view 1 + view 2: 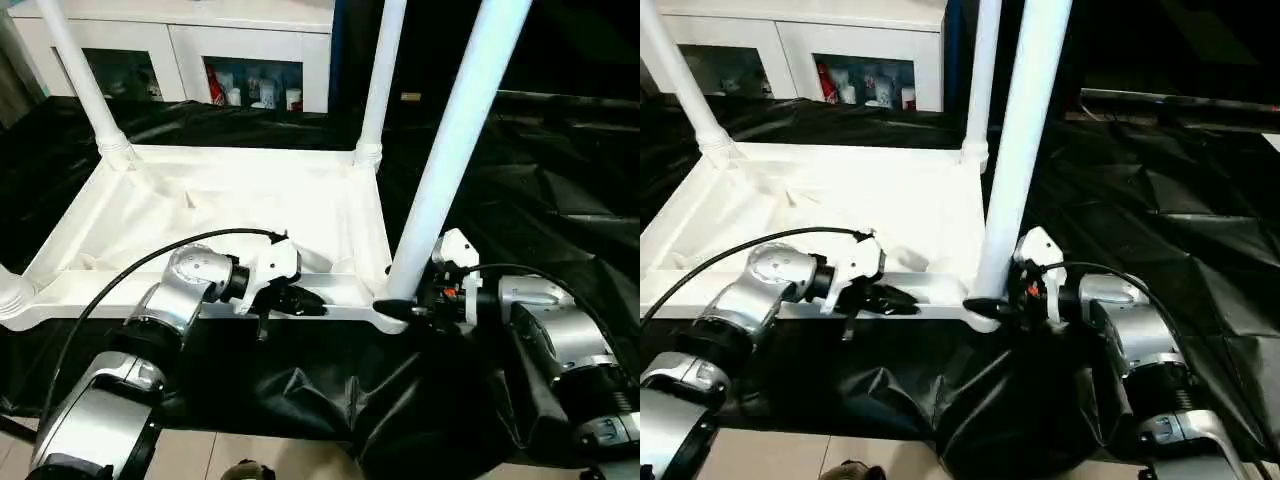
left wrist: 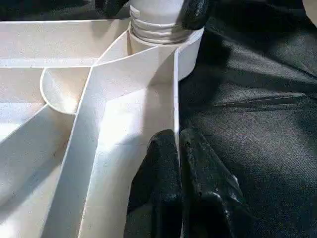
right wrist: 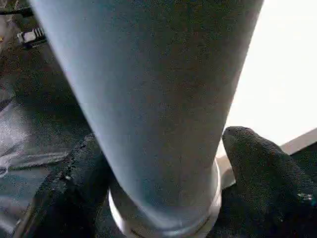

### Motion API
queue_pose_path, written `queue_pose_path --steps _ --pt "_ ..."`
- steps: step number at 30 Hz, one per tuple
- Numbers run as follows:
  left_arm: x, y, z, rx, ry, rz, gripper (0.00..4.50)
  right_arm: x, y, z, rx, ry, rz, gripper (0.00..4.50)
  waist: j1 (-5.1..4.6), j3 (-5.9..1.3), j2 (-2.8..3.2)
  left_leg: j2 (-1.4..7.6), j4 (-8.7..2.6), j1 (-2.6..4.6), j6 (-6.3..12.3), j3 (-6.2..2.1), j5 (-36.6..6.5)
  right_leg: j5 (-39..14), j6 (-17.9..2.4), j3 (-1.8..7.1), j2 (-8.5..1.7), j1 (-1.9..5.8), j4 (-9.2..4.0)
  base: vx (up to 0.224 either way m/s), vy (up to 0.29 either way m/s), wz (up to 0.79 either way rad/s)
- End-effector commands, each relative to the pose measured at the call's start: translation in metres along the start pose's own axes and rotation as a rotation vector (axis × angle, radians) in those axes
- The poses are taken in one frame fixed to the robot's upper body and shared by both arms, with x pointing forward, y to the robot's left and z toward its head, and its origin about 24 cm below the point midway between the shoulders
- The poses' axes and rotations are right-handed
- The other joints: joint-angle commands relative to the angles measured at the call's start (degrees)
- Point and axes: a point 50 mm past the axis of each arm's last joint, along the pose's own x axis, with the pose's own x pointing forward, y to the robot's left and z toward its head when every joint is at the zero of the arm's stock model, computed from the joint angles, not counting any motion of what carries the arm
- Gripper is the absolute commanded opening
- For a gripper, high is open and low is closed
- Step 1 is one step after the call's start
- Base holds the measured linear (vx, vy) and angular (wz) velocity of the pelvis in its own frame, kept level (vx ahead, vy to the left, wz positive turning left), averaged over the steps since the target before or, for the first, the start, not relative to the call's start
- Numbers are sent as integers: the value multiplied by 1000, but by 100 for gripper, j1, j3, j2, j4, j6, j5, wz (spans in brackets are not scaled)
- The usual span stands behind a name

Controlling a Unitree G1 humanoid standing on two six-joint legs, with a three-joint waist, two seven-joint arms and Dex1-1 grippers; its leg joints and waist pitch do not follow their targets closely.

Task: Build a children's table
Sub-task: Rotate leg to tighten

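Item: near-right leg (image 1: 455, 150), right pincer (image 3: 163, 198) straddling its base at the corner socket (image 2: 163, 34), grip unconfirmed; left pincer (image 2: 181, 188) clamped on tabletop rim (image 1: 340, 292). Risk: incompletely seated leg tilting.

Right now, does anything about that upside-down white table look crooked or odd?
No. The near-right white tube leg stands upright, like the far-right leg. The right gripper straddles its base at the corner socket of the white ribbed plastic tabletop.
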Motion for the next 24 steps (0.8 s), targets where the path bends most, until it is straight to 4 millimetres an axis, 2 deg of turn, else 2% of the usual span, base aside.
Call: queue_pose_path --steps 1,7,10,12,13,14,15,16,17,19,20,21,22,24 --pt "-1 2 11 34 -52 -2 0 -2 0 5 -29 5 11 324 3 -392 -71 355 -399 218 203 -177 -1319 -869 -1484 191 -361 195 -364 0 0 0" --pt "5 5 14 30 -69 46 0 3 7 0 4 -12 28 264 5 -386 -77 353 -391 213 243 -177 -1241 -857 -1468 191 -355 194 -369 0 0 0" --pt "11 11 15 13 -55 135 0 6 9 -7 38 -27 -12 262 9 -383 -67 351 -394 233 207 -180 -1333 -991 -1439 194 -357 175 -396 0 0 0" --pt "25 19 19 -16 -59 256 0 15 2 -18 111 -34 -205 262 7 -374 -48 346 -407 236 128 -193 -1449 -1168 -1395 196 -361 167 -416 0 0 0" --pt "25 19 19 -16 -59 256 0 15 2 -18 111 -34 -205 261 -32 -368 -59 335 -418 255 24 -198 -1586 -1373 -1347 202 -364 140 -443 0 0 0" --pt "36 22 24 -33 -64 311 0 21 -3 -23 168 -44 -332 261 -56 -363 -76 325 -427 242 -37 -212 -1653 -1553 -1286 204 -375 153 -462 0 0 0" --pt "36 22 24 -33 -64 311 0 21 -3 -23 168 -44 -332 261 -70 -352 -67 329 -438 250 -75 -222 -1745 -1678 -1254 206 -374 135 -478 0 0 0" --pt "40 23 26 -37 -64 325 0 23 -4 -25 186 -47 -365 261 -73 -370 -84 321 -431 259 -89 -229 -1774 -1789 -1179 202 -383 154 -495 0 0 0" --pt "48 24 29 -52 -67 349 0 27 -8 -26 223 -53 -457 261 -73 -367 -35 324 -433 262 -104 -235 -1751 -1753 -1175 212 -386 142 -493 0 0 0" --pt "64 25 37 -79 -80 396 0 36 -13 -30 308 -57 -602 261 -123 -368 -59 308 -449 249 -154 -239 -1756 -1689 -1161 202 -364 138 -491 0 0 0" --pt "76 26 45 -96 -94 421 0 45 -14 -31 340 -48 -669 261 -138 -377 -32 301 -441 265 -177 -231 -1763 -1652 -1142 206 -360 133 -503 0 0 0" --pt "76 26 45 -96 -94 421 0 45 -14 -31 340 -48 -669 261 -154 -370 -35 299 -441 268 -176 -232 -1775 -1635 -1149 209 -357 126 -512 0 0 0" --pt "86 26 55 -103 -125 432 0 55 -12 -26 336 -52 -676 261 -164 -376 -35 283 -433 251 -145 -230 -1756 -1566 -1148 204 -348 150 -510 0 0 0" --pt "90 25 59 -103 -144 431 0 62 -10 -22 325 -62 -662 261 -155 -381 -49 270 -419 228 -26 -228 -1670 -1493 -1117 204 -360 171 -518 0 0 0"
